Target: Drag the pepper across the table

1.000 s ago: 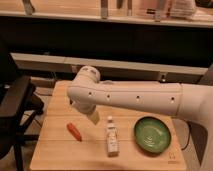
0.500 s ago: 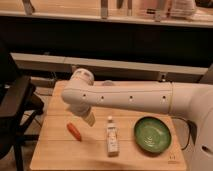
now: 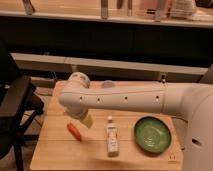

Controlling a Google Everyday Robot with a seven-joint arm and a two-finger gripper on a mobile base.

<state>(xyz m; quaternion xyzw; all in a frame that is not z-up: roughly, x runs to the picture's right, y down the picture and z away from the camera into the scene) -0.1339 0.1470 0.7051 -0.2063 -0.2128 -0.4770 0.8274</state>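
The gripper [image 3: 86, 120] shows only as a pale end piece hanging under the big white arm [image 3: 120, 97], well above the table [image 3: 52, 152]; whether it is apart or together I cannot tell. The pepper [image 3: 74, 131] lies flat on the wood below the gripper, on its chair [image 3: 15, 107] side and a little nearer the table's front edge, apparently not touching it. On the gripper's other side stands the bottle [image 3: 112, 137], and beyond that the green plate [image 3: 153, 134].

The pepper's long axis runs slantwise, its far end toward the chair and its near end toward the bottle; which end is the tip I cannot make out.

It should be light, smooth-skinned and fairly firm, likely to roll or swivel if pushed at one end. I would hold or press it at mid-length, across the long axis, so it slides without spinning
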